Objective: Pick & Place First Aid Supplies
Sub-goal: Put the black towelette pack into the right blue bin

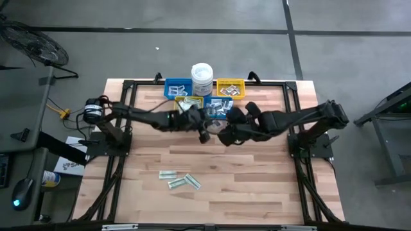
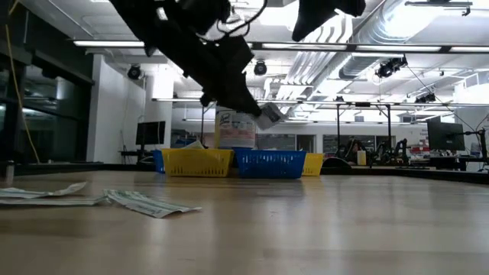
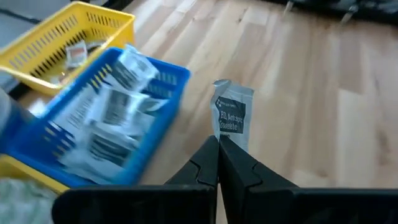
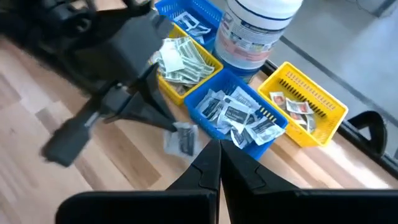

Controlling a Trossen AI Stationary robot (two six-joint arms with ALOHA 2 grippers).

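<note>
A pale butcher-block wooden table [image 1: 257,173] with a black tube frame stands on a grey concrete floor [image 1: 192,45]; the low view looks across it into a workshop hall with white ceiling ducts [image 2: 412,30] and strip lights.

Taking the white lidded plastic tub [image 1: 201,76] at the table's far edge as landmark: the two dark arms meet just in front of it, the left arm reaching in from the left side, the right arm from the right.

Small mesh plastic bins cluster around the tub: a blue bin [image 1: 178,88] to its left, a yellow bin [image 1: 230,87] to its right holding a few small packets, a yellow bin [image 4: 186,65] in front of the tub filled with pale green-and-white strip packets [image 4: 180,59], and beside that a blue bin [image 4: 239,118] heaped with white square packets with dark print [image 4: 239,115].

The left gripper [image 3: 217,144] hangs just in front of that heaped blue bin, jaws pinched shut on one white square packet [image 3: 231,115]. The packet stands on edge above the wood, its long axis running straight out from the fingertips, printed face toward the wrist camera.

The right gripper [image 4: 219,149] hovers beside it, jaws closed on nothing.

Well in front of the tub, near the table's middle, a few green-and-white strip packets [image 1: 180,179] lie flat, loosely fanned.
</note>
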